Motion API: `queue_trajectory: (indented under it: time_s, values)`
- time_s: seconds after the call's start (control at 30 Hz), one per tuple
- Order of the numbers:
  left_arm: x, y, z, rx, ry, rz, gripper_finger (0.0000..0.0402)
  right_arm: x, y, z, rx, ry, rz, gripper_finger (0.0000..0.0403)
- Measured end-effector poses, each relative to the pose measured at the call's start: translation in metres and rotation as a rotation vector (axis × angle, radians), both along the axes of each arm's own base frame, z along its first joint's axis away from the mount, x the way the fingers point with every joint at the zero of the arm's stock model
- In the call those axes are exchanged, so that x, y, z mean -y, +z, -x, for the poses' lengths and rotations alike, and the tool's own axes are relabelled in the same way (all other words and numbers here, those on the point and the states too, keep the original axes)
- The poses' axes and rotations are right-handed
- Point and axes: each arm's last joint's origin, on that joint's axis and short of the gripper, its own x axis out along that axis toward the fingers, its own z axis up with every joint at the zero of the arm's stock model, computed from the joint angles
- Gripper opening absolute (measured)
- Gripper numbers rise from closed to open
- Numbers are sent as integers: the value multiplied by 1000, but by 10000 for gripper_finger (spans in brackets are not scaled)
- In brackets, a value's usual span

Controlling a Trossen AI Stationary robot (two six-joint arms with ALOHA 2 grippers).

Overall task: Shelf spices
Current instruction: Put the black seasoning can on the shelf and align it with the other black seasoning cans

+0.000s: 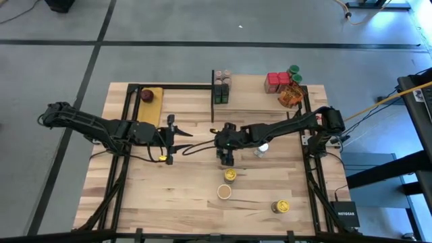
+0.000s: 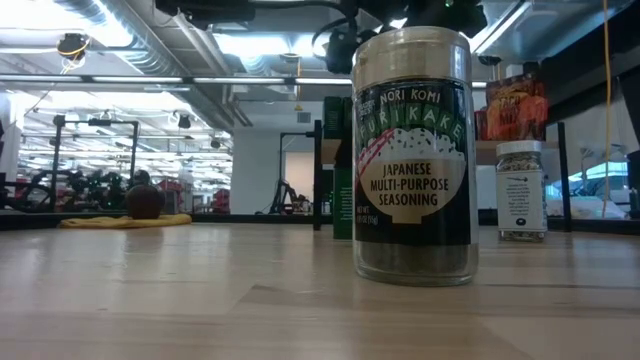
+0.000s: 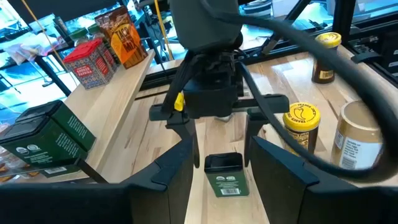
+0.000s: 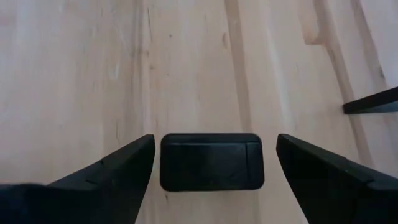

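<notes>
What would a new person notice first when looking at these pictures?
Probably the right end effector, hanging open over a dark tin at the middle of the table. In the low view a tall furikake jar fills the foreground. Red boxes and an orange packet sit at the far right corner.

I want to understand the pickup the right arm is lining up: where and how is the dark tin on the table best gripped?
Grip the dark tin across its two short sides, coming straight down from above. It stands on the tabletop with its rectangular lid up, and the right gripper hangs over it, fingers open, one beside each short side.
</notes>
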Motion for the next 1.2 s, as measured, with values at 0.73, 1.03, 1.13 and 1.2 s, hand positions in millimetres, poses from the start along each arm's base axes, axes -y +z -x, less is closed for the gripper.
queue_trajectory:
  time_s: [0.73, 1.03, 1.13, 1.2]
  values:
    - [0, 0, 0, 3, -2, -7, 150, 0, -24, -5, -80, 5, 9, 273]
    - [0, 0, 0, 2, -5, -15, 150, 2, 22, 17, -20, -2, 24, 269]
    - [0, 0, 0, 2, -4, -14, 150, 4, 46, 30, 19, -35, 77, 269]
    - [0, 0, 0, 2, -4, -14, 150, 7, 62, 40, 53, -54, 114, 269]
